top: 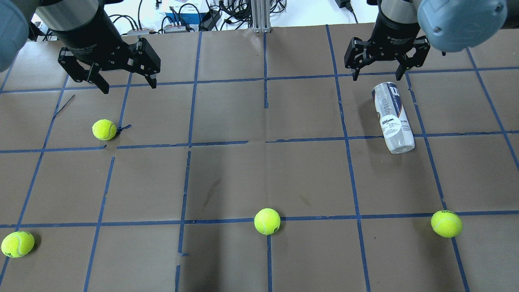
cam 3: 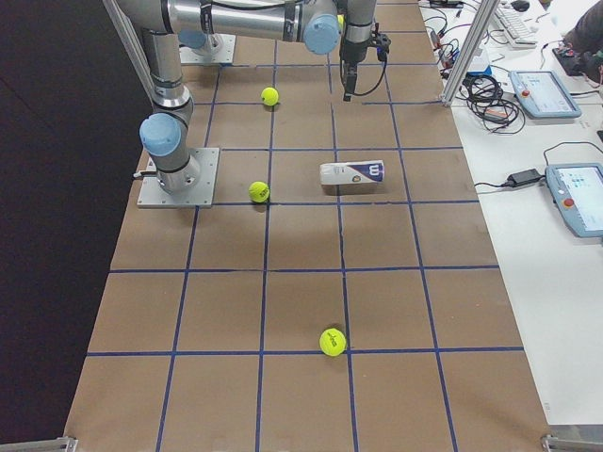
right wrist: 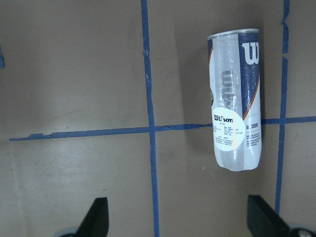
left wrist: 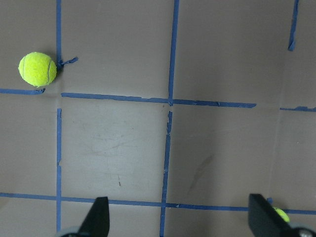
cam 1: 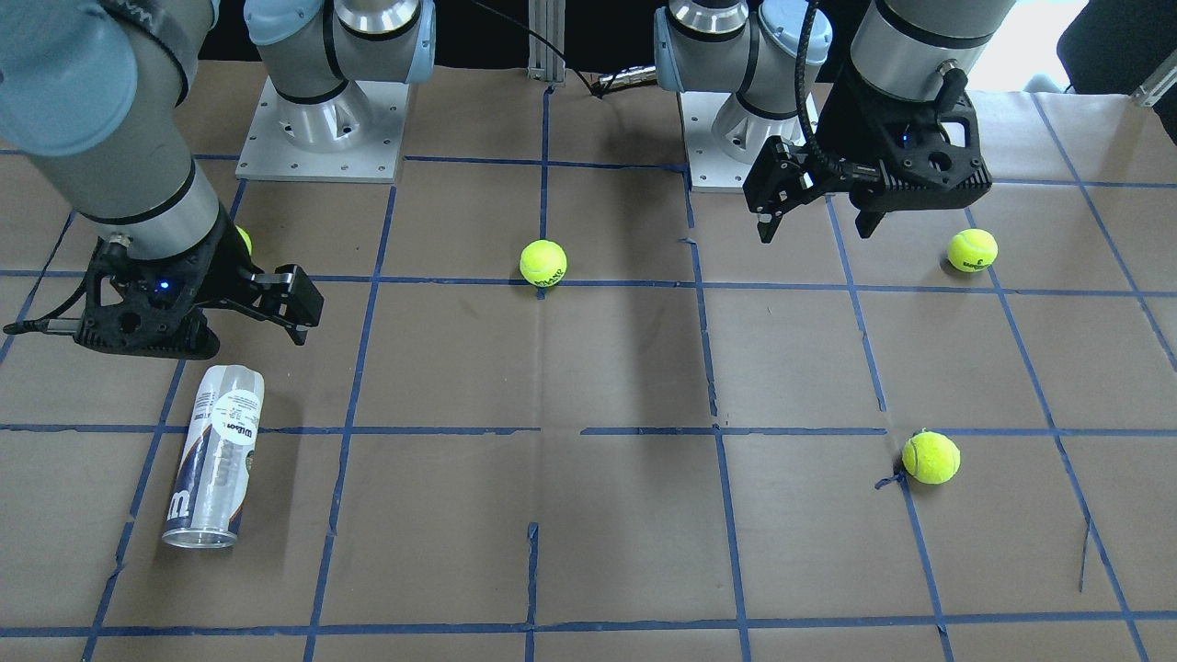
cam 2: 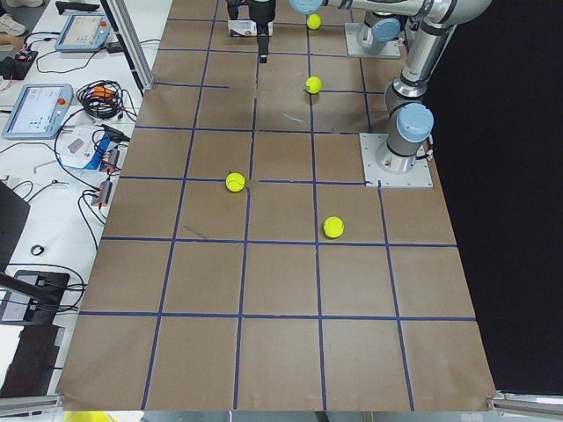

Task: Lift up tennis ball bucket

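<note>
The tennis ball bucket [top: 392, 117] is a clear tube with a white and navy Wilson label. It lies on its side on the brown paper table, with its silver rim end [cam 1: 199, 538] pointing away from the robot. It also shows in the right wrist view [right wrist: 234, 98] and the exterior right view [cam 3: 351, 175]. My right gripper [top: 377, 77] hangs open and empty above it without touching; in the right wrist view [right wrist: 180, 222] the tube lies ahead and to the right. My left gripper [top: 129, 85] is open and empty, high over the table's other side.
Several yellow-green tennis balls lie loose on the table: one near the left gripper [top: 104, 129], one in the near middle [top: 267, 221], one near right [top: 446, 223], one near left [top: 17, 244]. Blue tape lines grid the paper.
</note>
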